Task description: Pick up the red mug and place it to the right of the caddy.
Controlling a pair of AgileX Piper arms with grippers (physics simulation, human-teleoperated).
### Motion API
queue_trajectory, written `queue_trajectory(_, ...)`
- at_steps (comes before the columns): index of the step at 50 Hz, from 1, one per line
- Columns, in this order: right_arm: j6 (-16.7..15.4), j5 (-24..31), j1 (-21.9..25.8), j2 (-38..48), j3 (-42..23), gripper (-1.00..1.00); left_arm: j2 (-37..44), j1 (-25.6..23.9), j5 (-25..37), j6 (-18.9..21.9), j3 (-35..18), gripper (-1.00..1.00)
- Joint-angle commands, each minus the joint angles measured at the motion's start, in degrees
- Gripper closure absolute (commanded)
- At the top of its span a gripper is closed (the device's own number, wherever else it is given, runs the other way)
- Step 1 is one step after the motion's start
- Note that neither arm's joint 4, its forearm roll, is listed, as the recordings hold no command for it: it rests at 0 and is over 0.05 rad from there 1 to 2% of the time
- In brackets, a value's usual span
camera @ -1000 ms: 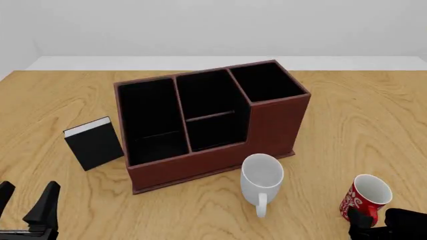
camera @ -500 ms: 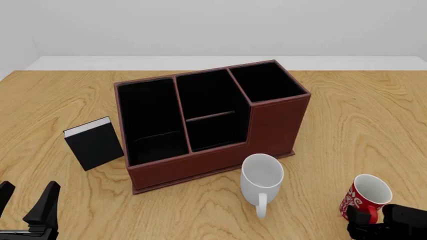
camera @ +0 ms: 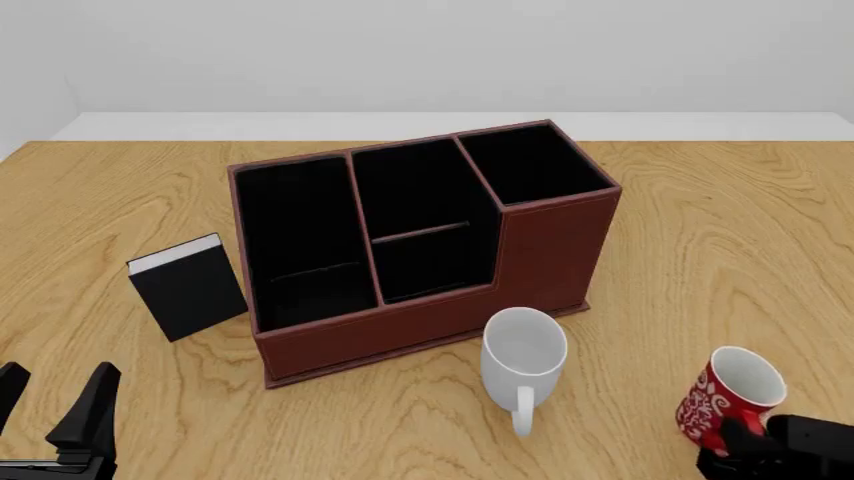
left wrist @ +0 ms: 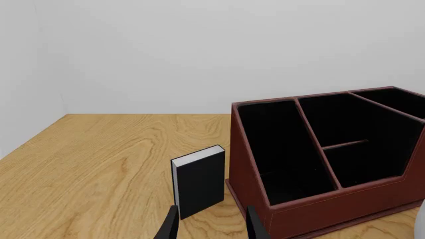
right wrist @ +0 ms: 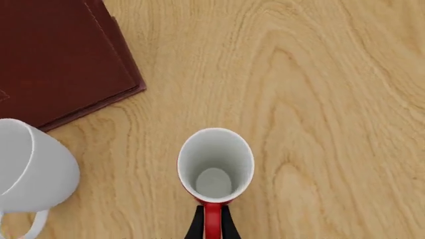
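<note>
Red mug (camera: 731, 392) stood upright on worktop (camera: 747, 230), in front of and to right of caddy (camera: 420, 235), right gripper (right wrist: 212, 225) at its handle; fingers (right wrist: 196, 225) narrow, flanking handle, apparently clamped on it. Grasp looked made; lift and placing judged still ahead. White mug (camera: 523, 358) stood between red mug and caddy front. Bare worktop lay right of caddy. Left gripper (left wrist: 209, 226) idle near book (left wrist: 198, 181), fingers parted, empty.

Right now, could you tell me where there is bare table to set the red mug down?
Bare wood lies right of the reddish-brown caddy out to the table's right edge. It is crowded in front, where the plain white mug stands close beside the patterned red mug.
</note>
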Motion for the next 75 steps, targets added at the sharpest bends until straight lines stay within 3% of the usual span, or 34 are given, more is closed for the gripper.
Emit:
queue_trajectory(1,-0.1,7.2,1.8,-7.9,-3.2,1.0,0.0,0.0,0.0,0.0,0.0,-1.0)
queue_trajectory(10,-1.4,10.6,1.7,-9.3,-6.9,1.0,0.0,0.0,0.0,0.0,0.0,-1.0)
queue_trajectory(23,-3.3,10.4,1.1,-6.8,-10.7,1.0,0.0,0.0,0.0,0.0,0.0,-1.0)
queue_trajectory(75,-10.8,-8.7,2.4,22.5,-23.4,1.0,0.0,0.0,0.0,0.0,0.0,-1.0)
